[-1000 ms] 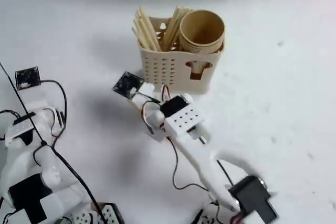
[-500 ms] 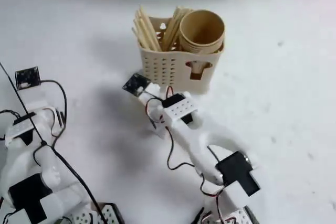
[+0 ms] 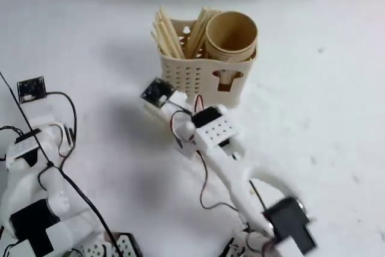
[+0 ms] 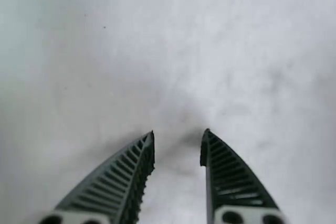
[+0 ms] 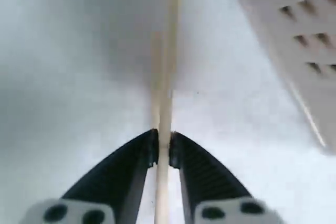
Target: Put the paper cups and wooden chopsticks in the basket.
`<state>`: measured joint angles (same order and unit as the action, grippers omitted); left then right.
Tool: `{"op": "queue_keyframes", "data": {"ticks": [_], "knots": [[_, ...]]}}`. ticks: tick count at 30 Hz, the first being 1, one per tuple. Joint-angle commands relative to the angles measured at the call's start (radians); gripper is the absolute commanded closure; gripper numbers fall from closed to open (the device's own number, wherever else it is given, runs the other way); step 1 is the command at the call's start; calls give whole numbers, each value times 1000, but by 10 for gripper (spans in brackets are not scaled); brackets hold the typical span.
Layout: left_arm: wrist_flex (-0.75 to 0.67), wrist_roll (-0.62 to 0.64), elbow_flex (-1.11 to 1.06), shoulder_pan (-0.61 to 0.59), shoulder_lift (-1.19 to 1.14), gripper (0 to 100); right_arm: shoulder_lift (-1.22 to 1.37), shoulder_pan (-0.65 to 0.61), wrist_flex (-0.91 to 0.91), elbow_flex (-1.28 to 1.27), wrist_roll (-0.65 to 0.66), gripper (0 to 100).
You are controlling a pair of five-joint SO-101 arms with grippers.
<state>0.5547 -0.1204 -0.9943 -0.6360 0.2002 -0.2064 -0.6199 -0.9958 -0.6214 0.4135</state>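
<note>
**Chopsticks held low beside the basket.** A pair of wooden chopsticks (image 5: 165,66) is pinched between the jaws of the right gripper (image 5: 164,144). It is held low over the tabletop (image 3: 325,100), just in front of the basket (image 3: 201,79), which stands toward the middle of the far edge. The pair's long axis is carried straight on from the gripper's own line. It runs past the basket's corner on the side of the tabletop's left edge, close to the perforated wall but apart from it, not pointing into the basket. Paper cups (image 3: 231,34) and a sheaf of other sticks (image 3: 171,31) are seen upright inside. To be dropped in, the pair would likely have to be raised above the rim and tipped toward upright. The left gripper (image 4: 177,150) is spread open over bare tabletop near the left edge, well apart from the basket. The right arm is judged the nearer.
</note>
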Motion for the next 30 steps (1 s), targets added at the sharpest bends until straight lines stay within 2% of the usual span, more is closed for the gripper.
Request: {"op": "queue_keyframes", "data": {"ticks": [1,11,13,17,24,28,30], "knots": [[-11,11,2,-12,7,843,-159,2,-42,8,-43,982],[-11,11,2,-12,7,843,-386,-30,-127,-8,-44,982],[-11,11,2,-12,7,843,-360,-79,-105,-64,-44,982],[-11,11,2,-12,7,843,-205,-180,79,-195,-46,982],[-11,11,2,-12,7,843,48,-185,111,-130,-48,968],[-11,11,2,-12,7,843,76,-183,114,-124,-48,880],[-11,11,2,-12,7,843,76,-185,114,-124,-48,875]]}}
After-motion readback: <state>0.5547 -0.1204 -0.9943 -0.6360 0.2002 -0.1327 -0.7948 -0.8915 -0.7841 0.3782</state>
